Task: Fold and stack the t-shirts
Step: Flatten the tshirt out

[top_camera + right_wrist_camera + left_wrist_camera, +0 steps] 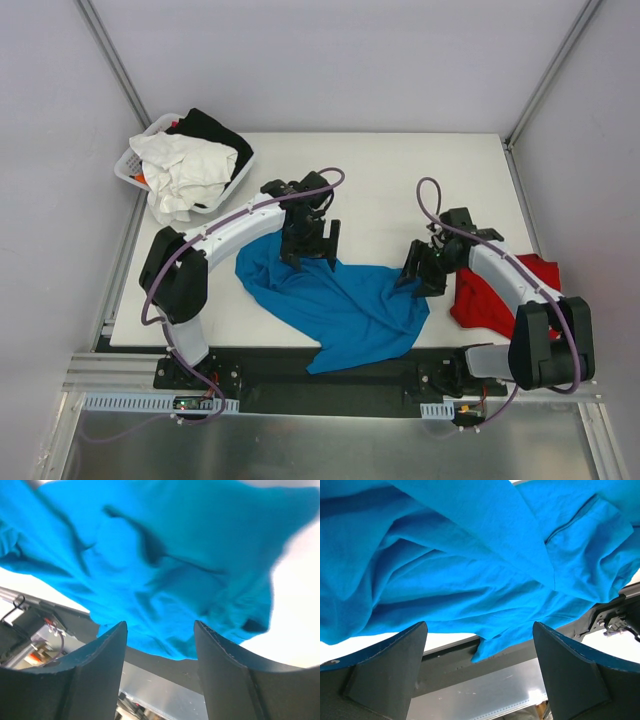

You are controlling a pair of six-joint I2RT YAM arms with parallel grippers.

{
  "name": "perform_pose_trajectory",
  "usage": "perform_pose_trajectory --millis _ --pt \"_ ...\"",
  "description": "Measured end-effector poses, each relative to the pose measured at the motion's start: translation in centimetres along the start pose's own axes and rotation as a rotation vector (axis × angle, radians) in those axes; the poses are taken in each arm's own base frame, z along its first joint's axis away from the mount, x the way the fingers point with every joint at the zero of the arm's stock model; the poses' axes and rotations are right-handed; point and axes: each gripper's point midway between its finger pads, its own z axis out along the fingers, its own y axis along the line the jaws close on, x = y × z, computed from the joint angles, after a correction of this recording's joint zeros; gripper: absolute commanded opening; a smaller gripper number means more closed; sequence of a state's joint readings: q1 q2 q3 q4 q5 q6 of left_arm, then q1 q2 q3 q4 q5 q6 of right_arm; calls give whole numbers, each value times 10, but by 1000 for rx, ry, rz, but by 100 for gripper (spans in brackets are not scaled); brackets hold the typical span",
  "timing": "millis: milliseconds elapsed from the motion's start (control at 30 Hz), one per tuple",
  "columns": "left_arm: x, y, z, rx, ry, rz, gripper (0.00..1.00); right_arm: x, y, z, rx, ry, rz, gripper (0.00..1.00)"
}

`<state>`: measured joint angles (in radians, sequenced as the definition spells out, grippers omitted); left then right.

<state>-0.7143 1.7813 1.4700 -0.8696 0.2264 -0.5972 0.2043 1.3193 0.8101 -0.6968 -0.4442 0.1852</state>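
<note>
Flattening is looking like the step in hand. The turquoise t-shirt [340, 300] is lying crumpled across the near middle of the table [400, 170], with 1 corner drooping over the near edge. The red t-shirt [478, 300] is sitting bunched at the right side, partly under the right arm and just beside the turquoise one.

The left gripper [308, 252] is hovering over the shirt's far left edge with its fingers spread wide and holding nothing. In its wrist view the left gripper [477, 630] is showing rumpled cloth beyond the fingers and none between them. The right gripper [420, 275] is hanging at the shirt's right edge, and its wrist view is showing the right gripper [160, 627] with fingers partly apart and nothing caught between them.

To do this well, I am judging that the 2 grippers should each be pinching 1 layer at an outer edge, not a thick fold. They should then be drawing apart evenly so the creases are pulling flat. The overhanging corner is needing to come back onto the table first, or its weight may be dragging the soft cloth off. The right arm is risking snagging the red t-shirt beneath it
</note>
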Motion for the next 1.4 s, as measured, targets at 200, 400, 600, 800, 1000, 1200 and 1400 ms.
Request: perform_pose_trajectory --millis 200,400,600,800,1000,1200,1400 --pt "1 1 0 -2 2 7 88 -5 -27 -5 19 -30 85 58" --pt "1 1 0 -2 3 7 88 -4 -42 -5 10 -52 117 59" --pt "1 1 0 -2 3 9 88 1 -44 2 -11 -41 122 59" --pt "1 1 0 -2 2 10 88 -3 -40 5 -24 -51 120 58" --pt "1 1 0 -2 3 9 87 0 -31 15 -23 -12 101 58" --pt "1 1 0 -3 3 9 88 -4 -18 22 -29 0 77 57" --pt "2 3 1 -7 7 8 88 -13 -13 23 -27 -8 71 1"
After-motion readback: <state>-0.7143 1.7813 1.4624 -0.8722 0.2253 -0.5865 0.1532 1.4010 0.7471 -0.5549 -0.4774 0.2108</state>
